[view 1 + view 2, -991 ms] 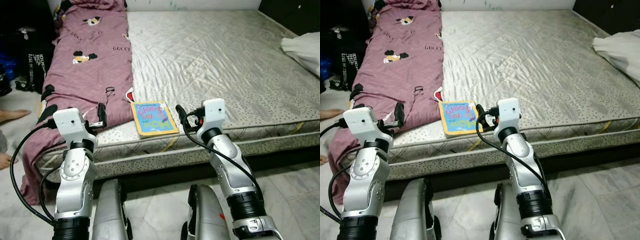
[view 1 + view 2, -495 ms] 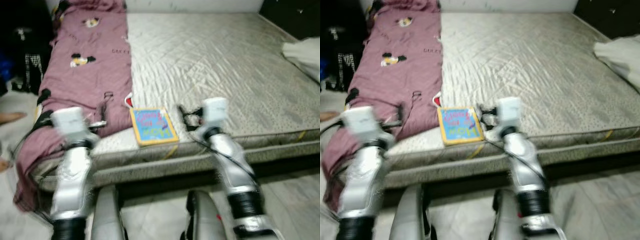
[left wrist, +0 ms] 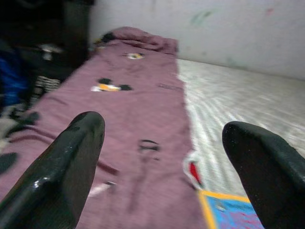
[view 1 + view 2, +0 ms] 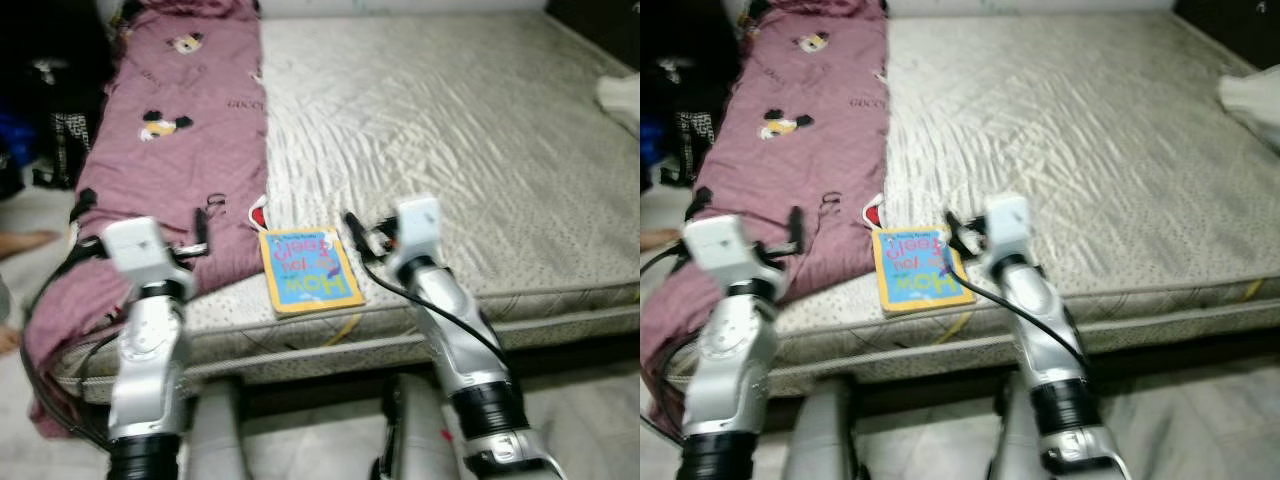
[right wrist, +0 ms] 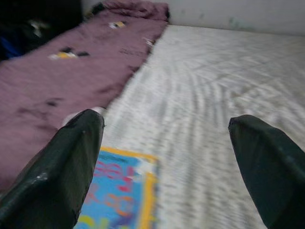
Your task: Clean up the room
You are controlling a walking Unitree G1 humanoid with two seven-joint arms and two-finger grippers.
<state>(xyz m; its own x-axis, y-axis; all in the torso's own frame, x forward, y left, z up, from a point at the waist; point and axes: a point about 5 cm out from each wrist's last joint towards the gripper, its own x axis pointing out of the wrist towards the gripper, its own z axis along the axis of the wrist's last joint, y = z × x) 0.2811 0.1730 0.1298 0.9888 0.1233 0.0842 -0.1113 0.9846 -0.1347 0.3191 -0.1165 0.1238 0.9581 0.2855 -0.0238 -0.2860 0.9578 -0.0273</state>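
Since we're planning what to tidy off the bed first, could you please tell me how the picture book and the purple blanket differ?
The picture book is small, flat and rigid, blue with a yellow border; the purple blanket is long, soft and wrinkled, with cartoon prints. The book lies wholly on the mattress near its front edge; the blanket runs along the mattress's left side and drapes over the edge. Both rest on the mattress, side by side.

Bare grey mattress [image 4: 470, 130], pale wall [image 3: 214, 33], light tiled floor [image 4: 1200, 420]
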